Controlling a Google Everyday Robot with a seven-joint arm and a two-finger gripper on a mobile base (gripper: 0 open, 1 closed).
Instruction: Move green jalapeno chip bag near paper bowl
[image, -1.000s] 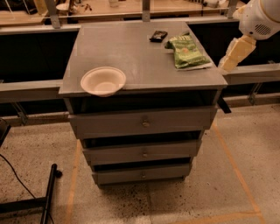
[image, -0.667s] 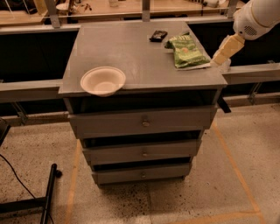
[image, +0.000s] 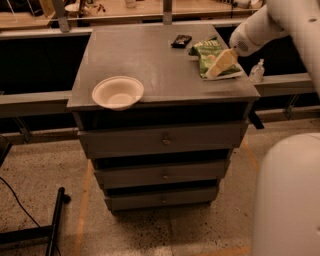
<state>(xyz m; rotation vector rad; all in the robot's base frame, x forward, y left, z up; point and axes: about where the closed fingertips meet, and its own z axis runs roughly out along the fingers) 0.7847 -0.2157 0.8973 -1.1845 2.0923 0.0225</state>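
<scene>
The green jalapeno chip bag (image: 208, 54) lies flat at the right back of the grey cabinet top (image: 155, 65). The paper bowl (image: 117, 92) sits at the front left of the top, near the front edge. My gripper (image: 219, 64) reaches in from the upper right on a white arm and hangs right over the bag's near right part, covering some of it. It does not touch the bag.
A small black flat packet (image: 181, 40) lies at the back of the top, just left of the bag. The cabinet has three drawers (image: 162, 141). A small bottle (image: 257, 71) stands on a ledge to the right. My white base (image: 287, 195) fills the lower right.
My gripper has moved left from beyond the cabinet's right edge to over the chip bag. The bag and bowl have not moved.
</scene>
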